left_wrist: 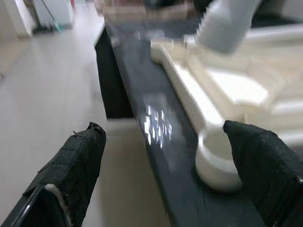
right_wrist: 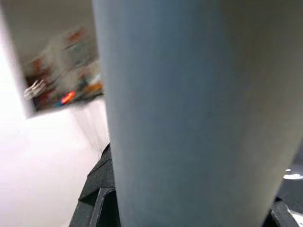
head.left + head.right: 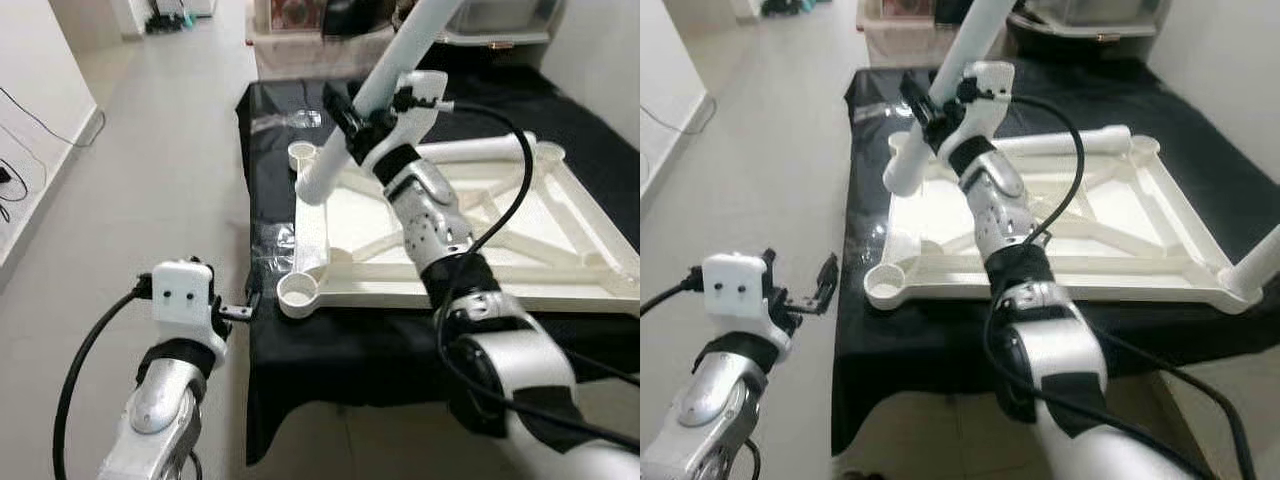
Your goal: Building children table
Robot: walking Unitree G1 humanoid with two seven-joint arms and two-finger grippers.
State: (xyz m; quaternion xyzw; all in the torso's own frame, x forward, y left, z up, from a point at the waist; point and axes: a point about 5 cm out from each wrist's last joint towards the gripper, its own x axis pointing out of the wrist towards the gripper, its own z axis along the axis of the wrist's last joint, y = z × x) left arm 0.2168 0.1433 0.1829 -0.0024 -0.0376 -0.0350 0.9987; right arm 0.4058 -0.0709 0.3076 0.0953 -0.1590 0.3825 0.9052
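A black-draped bench [image 3: 300, 350] carries an upturned white children's tabletop [image 3: 470, 240], its ribbed underside facing up and round leg sockets at the corners. A white table leg [image 3: 375, 90] slants over the far-left socket [image 3: 302, 153], its lower end just above the frame, clamped in the right pincer [image 3: 345, 125]. The left pincer [image 3: 240, 308] hovers beside the bench's edge near the near-left socket [image 3: 297, 291], fingers spread wide and holding nothing.

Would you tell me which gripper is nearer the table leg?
Right. The right gripper is shut on the table leg above the tabletop; the left gripper hangs open beside the near corner socket.
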